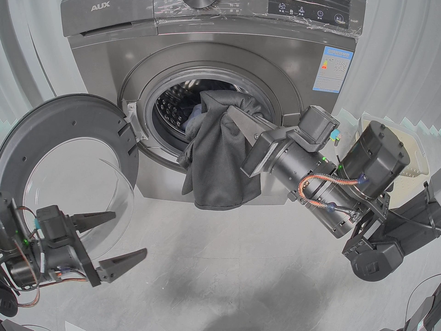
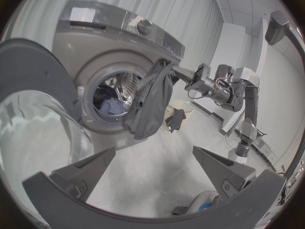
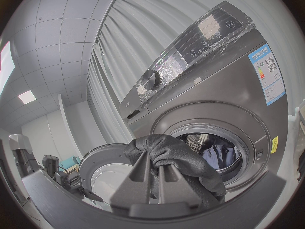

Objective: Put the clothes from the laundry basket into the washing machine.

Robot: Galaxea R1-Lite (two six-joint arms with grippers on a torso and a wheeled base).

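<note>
Left jaws: low over the floor's near left corner, spread wide, nothing between them, tips pointing toward the washer [image 1: 110,56].

Door [image 1: 64,116]: swung fully open to the washer's left, glass bowl facing outward, just beyond the left jaws.

Washer: stands at the floor's far edge, backed by a pale curtain [image 1: 404,47]. The port is open, with the drum's perforated wall in view. A blue cloth [image 2: 111,106] lies inside the drum, low and toward the front.

Dark garment [image 1: 220,162]: top bunched at the mouth of the port, on its right side. The rest hangs in a long fold down the washer's front panel, with the hem clear of the floor. Cannot tell whether the cloth rests on the port's rim or only brushes it.

Right jaws: pinched narrow on the top bunch of the dark garment, held at the port's mouth, with the arm slanting up from the right.

Basket [image 1: 415,159]: pale, on the floor right of the washer, partly behind the right arm. A second dark piece [image 2: 175,120] hangs over its rim.
</note>
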